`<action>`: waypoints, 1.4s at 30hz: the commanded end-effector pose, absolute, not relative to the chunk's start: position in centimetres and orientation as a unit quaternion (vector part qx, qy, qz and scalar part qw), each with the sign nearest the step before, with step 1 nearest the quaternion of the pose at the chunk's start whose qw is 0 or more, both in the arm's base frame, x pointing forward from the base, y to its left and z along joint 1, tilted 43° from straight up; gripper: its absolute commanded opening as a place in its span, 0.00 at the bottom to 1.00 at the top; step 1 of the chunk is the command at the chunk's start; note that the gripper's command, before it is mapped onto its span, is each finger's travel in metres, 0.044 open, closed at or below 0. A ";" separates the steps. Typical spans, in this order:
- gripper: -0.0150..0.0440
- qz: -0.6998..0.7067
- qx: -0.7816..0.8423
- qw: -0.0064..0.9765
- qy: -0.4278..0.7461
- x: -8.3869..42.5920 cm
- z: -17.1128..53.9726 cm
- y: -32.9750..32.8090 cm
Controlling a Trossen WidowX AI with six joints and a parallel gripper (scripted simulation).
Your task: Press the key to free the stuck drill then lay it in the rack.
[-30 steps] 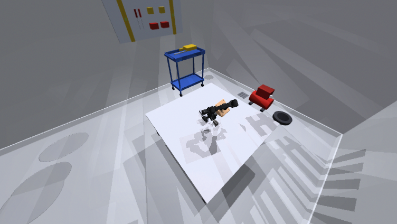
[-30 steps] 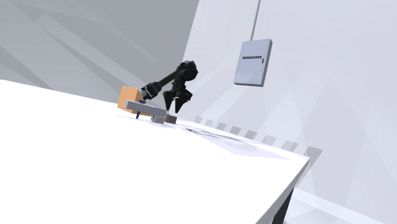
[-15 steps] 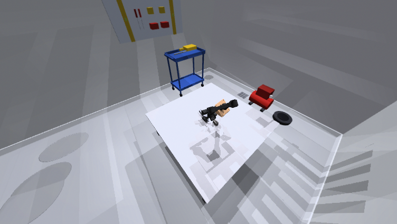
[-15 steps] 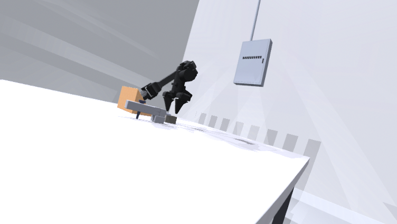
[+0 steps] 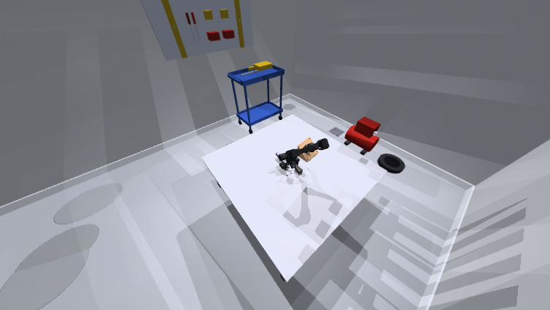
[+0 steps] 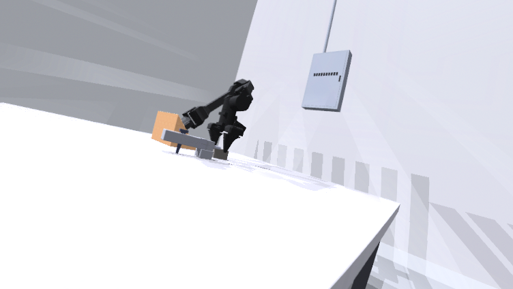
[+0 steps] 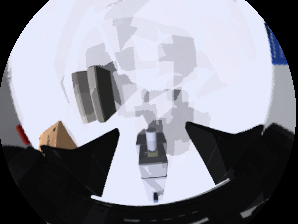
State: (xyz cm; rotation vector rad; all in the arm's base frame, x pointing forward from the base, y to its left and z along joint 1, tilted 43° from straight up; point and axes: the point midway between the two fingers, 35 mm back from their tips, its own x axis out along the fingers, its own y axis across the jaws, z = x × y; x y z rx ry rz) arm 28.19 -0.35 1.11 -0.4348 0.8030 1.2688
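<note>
A pale round pin, seemingly the drill (image 7: 151,136), sticks out of the end of a grey block (image 7: 154,170) (image 6: 205,155) at the end of a long grey bar (image 6: 186,138). A dark knob (image 6: 183,131) sits on the bar; whether it is the key I cannot tell. The rack (image 7: 103,94) (image 6: 221,155) (image 5: 298,169), two dark slabs side by side, lies left of the drill in the wrist view. My gripper (image 7: 152,128) (image 6: 220,146) is open and empty, pointing down, its fingertips low on either side of the drill in the wrist view.
An orange block (image 5: 312,154) (image 6: 166,126) (image 7: 56,137) stands on the white table (image 5: 246,173) (image 6: 107,197) beside the arm's base. Beyond the table are a blue cart (image 5: 260,112), a red machine (image 5: 362,137) and a black tyre (image 5: 380,162). A grey cabinet (image 6: 325,89) hangs on the wall.
</note>
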 end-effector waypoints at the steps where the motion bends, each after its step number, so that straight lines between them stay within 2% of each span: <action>1: 1.00 0.573 -0.192 0.710 0.362 28.1 0.6 0.1; 14: 1.00 0.573 -0.191 0.710 0.362 28.0 -1.0 1.0; 29: 0.33 0.572 -0.195 0.710 0.362 28.1 -0.8 0.7; 36: 0.25 0.572 -0.195 0.710 0.362 28.1 -0.8 0.7; 42: 0.25 0.573 -0.191 0.710 0.362 28.2 -0.4 1.1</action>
